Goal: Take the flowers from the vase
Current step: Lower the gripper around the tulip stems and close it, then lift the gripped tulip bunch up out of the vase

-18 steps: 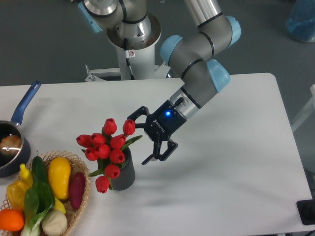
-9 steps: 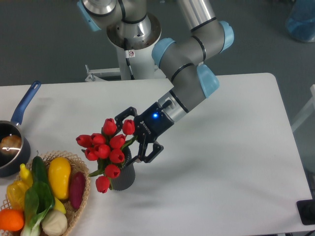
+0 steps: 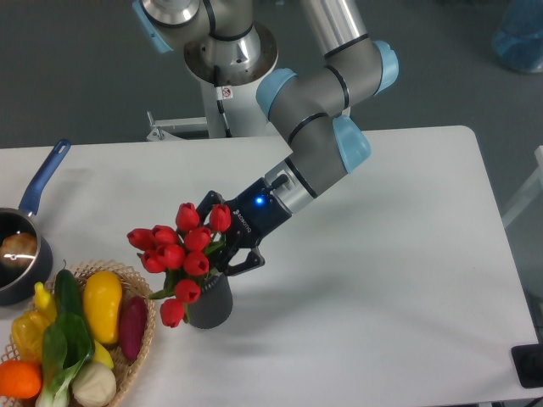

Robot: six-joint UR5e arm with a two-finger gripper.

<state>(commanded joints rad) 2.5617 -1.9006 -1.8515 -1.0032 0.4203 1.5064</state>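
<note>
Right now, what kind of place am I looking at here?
Probably a robotics lab set up as a mock kitchen or home table: a UR5e arm bolted behind a white table, with red tulips in a vase and a wicker basket of vegetables.

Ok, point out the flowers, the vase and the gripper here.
flowers (image 3: pixel 180 252), fixed camera, on a red bud mid-bunch
vase (image 3: pixel 212 307), fixed camera, on its ribbed grey side
gripper (image 3: pixel 222 240), fixed camera, between the fingertips at the stems

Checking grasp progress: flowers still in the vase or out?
In. The flowers still have their stems in the vase, which stands upright on the table. The gripper is at the bunch; cannot tell if it has closed.
</note>
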